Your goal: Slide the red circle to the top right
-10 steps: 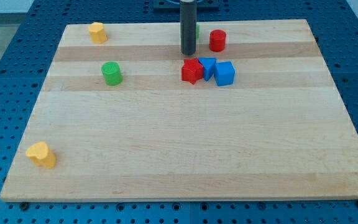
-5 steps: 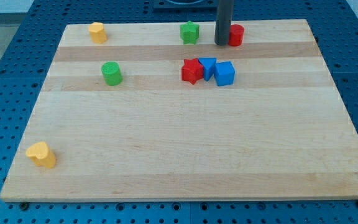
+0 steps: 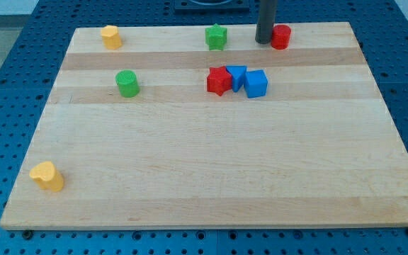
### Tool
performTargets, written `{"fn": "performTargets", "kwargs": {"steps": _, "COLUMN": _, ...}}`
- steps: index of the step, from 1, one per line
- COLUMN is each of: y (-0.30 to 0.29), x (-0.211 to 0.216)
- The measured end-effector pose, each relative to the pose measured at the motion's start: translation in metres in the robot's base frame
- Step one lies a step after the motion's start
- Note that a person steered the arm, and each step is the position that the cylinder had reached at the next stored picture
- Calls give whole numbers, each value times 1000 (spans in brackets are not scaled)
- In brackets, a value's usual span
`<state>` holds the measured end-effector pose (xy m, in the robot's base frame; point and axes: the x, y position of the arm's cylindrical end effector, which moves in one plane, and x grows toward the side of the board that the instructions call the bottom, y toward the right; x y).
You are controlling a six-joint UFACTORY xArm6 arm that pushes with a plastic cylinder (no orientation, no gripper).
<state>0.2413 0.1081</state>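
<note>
The red circle [image 3: 282, 36] stands near the view's top edge of the wooden board [image 3: 204, 163], right of centre. My tip [image 3: 263, 41] is the lower end of a dark rod and touches the red circle's left side. A green star-like block [image 3: 217, 37] sits to the left of my tip, apart from it.
A red star-like block [image 3: 219, 81] touches two blue blocks [image 3: 236, 75] [image 3: 256, 83] in a row below my tip. A green cylinder [image 3: 127, 83] is at the left middle. Yellow blocks sit at the top left [image 3: 110, 36] and bottom left [image 3: 47, 176].
My tip has moved right and slightly up along the board's top. The red circle has slid right and up with it. The other blocks have not moved.
</note>
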Motion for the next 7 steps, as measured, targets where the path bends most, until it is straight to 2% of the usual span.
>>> {"fn": "performTargets", "kwargs": {"steps": 4, "y": 49, "x": 0}}
{"fn": "performTargets", "kwargs": {"steps": 7, "y": 53, "x": 0}}
